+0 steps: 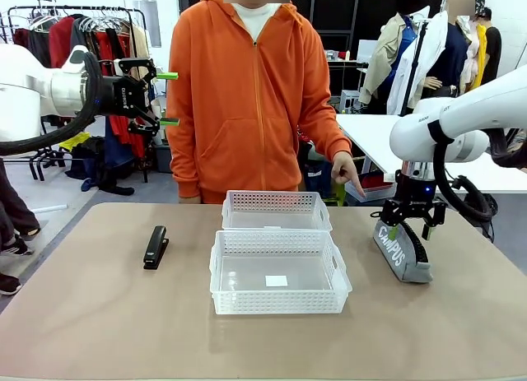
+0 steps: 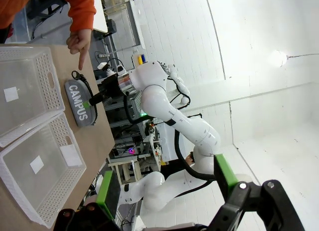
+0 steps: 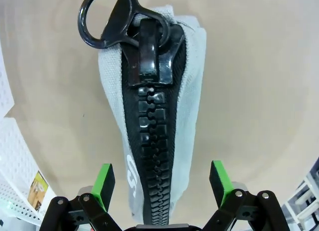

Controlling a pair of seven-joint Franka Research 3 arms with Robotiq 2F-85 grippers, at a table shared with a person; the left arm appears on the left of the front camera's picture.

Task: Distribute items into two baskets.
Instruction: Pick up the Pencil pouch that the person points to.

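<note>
The near basket (image 1: 280, 302) and far basket (image 1: 276, 201) are empty, so nothing is sorted: the pouch (image 1: 401, 255) lies right of them beneath the wide-open right gripper (image 1: 409, 227), the stapler (image 1: 156, 246) lies left, and the left gripper (image 1: 167, 98) hangs wide open.

The left arm (image 1: 33, 89) is raised high beside the left edge of the surface, forearm about level. Its wrist is turned so that the left tool (image 1: 167, 98) points sideways toward the person, with its two fingers wide apart, one above the other, holding nothing. The right arm (image 1: 428, 134) bends down over the right edge of the surface, wrist vertical. The right tool (image 1: 411, 230) is aimed straight down, low over the surface, fingers wide apart and gripping nothing. The person's hand (image 1: 347, 171), near the far right corner, points its index finger downward, other fingers curled.
</note>
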